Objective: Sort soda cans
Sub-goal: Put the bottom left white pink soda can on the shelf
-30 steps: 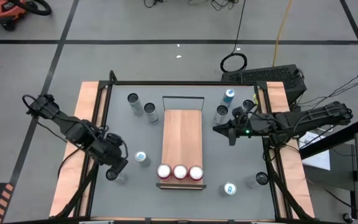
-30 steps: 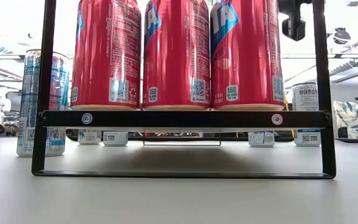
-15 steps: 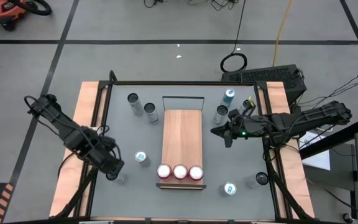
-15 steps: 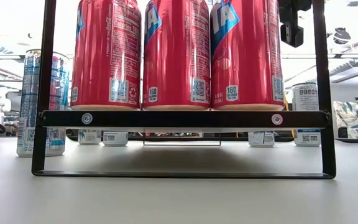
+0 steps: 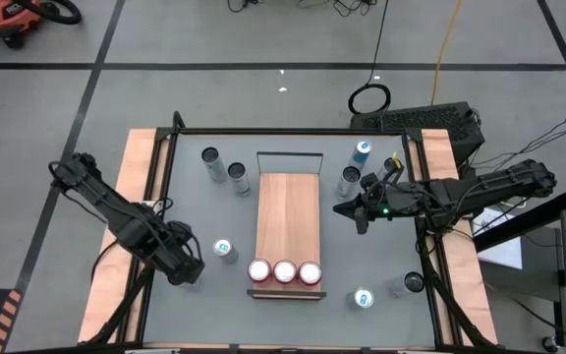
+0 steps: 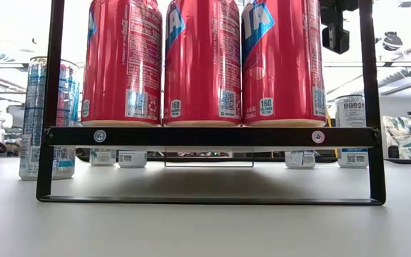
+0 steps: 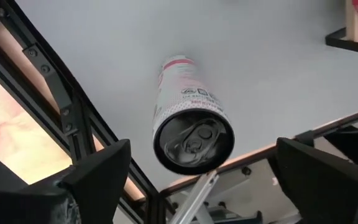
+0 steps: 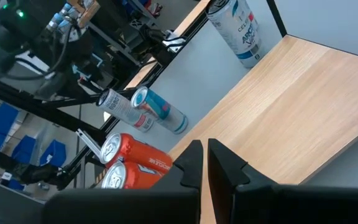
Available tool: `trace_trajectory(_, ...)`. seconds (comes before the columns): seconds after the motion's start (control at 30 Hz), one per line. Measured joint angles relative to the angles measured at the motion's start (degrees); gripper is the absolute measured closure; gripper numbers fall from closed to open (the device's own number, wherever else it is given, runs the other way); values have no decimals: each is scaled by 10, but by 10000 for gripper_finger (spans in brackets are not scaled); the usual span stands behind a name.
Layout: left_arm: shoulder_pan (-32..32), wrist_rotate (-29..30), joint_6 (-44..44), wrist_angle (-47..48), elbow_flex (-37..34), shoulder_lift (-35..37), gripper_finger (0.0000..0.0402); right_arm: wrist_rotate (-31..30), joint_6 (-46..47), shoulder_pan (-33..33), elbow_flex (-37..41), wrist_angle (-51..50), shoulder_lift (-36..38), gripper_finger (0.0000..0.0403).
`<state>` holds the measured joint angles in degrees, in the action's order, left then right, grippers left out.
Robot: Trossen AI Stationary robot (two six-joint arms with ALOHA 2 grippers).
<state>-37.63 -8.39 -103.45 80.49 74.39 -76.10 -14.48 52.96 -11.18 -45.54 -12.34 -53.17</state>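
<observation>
Red cans (image 6: 203, 61) read "160"; left gripper (image 7: 197, 180) gapes empty, right gripper (image 8: 205, 163) pinched closed.

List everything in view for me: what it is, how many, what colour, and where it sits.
red cans: three, red with silver tops, side by side at the near end of the wooden board
blue cans: three, blue, on the table; one left of the board, two to its right
silver cans: at least five, silver-grey, scattered on both sides of the board
wooden board: one, light wood in a black frame, mid-table
table: one, grey
left end effector: black, open, over a silver can at the near left
right end effector: black, shut, above the table right of the board
</observation>
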Motion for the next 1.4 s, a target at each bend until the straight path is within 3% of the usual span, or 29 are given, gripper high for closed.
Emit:
trace_trajectory(0.5,-7,-9,49,-5,-9,-41,17,-1,3,0,0,0,0,403)
trace_trajectory(0.7,-7,-62,62,-23,-43,-42,17,-3,3,0,0,0,0,403)
trace_trajectory(1.2,-8,-13,50,-39,-44,-42,18,-2,10,0,0,0,0,403)
trace_trajectory(1.4,-12,-22,49,-70,-68,-41,21,-2,10,0,0,0,0,403)
